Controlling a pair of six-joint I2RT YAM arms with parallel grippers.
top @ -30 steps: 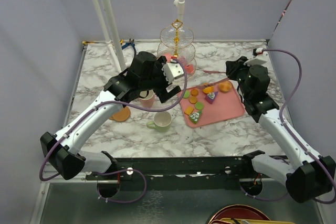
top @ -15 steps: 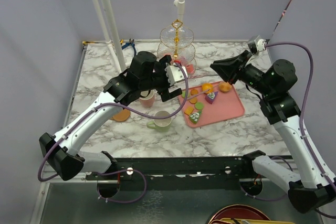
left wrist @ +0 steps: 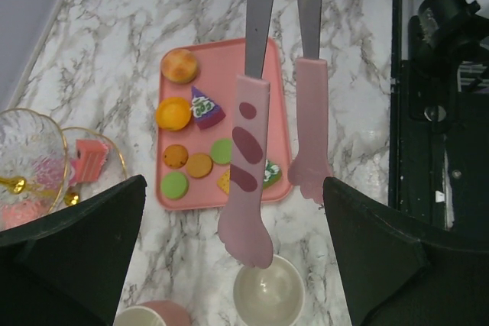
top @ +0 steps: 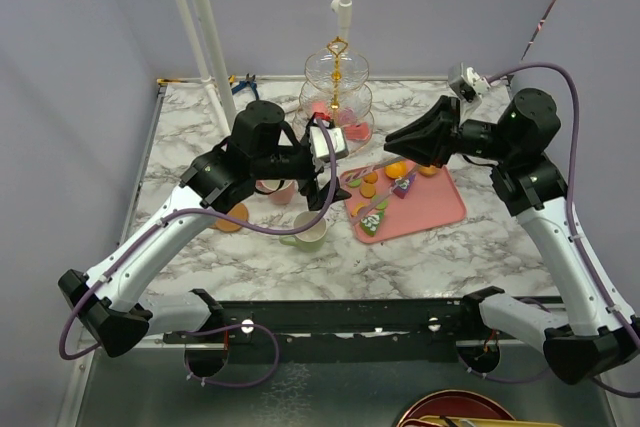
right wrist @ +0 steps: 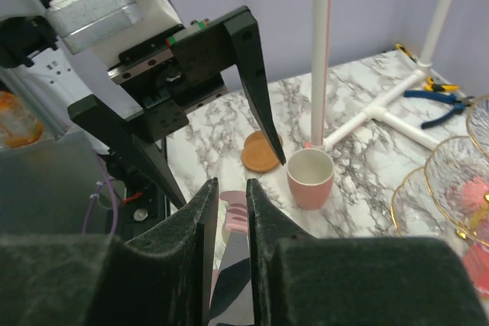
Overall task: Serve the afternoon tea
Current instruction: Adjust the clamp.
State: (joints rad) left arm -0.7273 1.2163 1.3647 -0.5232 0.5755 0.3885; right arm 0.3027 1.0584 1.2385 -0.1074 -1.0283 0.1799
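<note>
The glass three-tier stand (top: 338,87) with a gold stem stands at the back, a pink cake (left wrist: 85,162) on its lower tier. Macarons and cake slices (left wrist: 191,108) lie on the flat pink tray (top: 440,209). A pink mug (top: 280,192) and a pale-green mug (top: 310,232) stand left of the tray, with a brown coaster (top: 230,217) further left. My right gripper (top: 398,139) is shut on pink-tipped tongs (left wrist: 248,150) that reach out over the tray's left part. My left gripper (left wrist: 233,188) hangs wide open above the green mug (left wrist: 267,292), holding nothing.
White pipe posts (top: 205,37) rise at the back left, with blue-handled pliers (right wrist: 435,97) at their foot. Purple walls close in the table on three sides. A black rail (top: 350,317) runs along the near edge.
My right arm has lifted and swung left, carrying the tongs from the table's right side to over the tray. My left arm has moved slightly up and right, towards the tongs' tips, still open.
</note>
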